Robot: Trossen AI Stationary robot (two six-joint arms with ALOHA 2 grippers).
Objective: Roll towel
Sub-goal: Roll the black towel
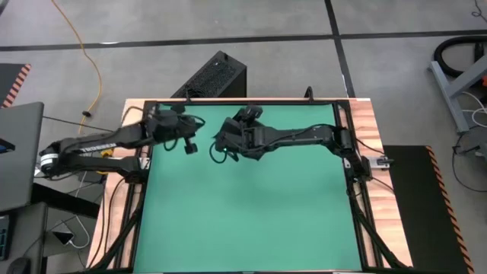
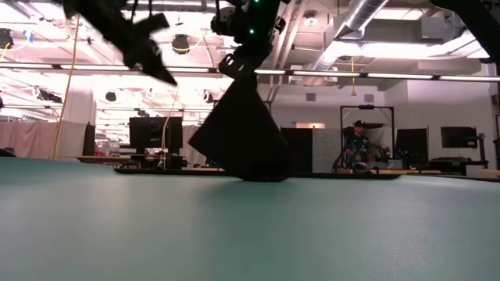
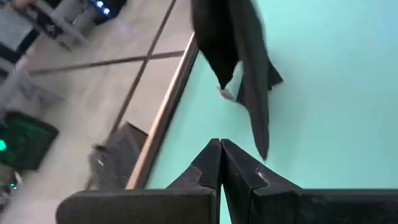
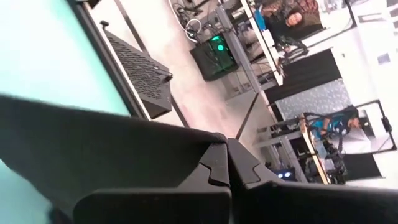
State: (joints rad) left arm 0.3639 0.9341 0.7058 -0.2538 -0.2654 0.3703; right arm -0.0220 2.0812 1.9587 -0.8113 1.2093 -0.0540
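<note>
The left gripper [image 1: 190, 147] hovers over the green mat [image 1: 251, 221] near its far edge, fingers [image 3: 211, 163] pressed together, holding nothing. Beside it to the right, the right gripper [image 1: 218, 141] is clenched on the black towel [image 2: 241, 133], which hangs point-up, long axis vertical, its lower edge touching the mat. From overhead the towel is hard to make out against the arm.

No readable text, labels, brands or numbers except the brand name "TROSSEN" in white on the left arm
</note>
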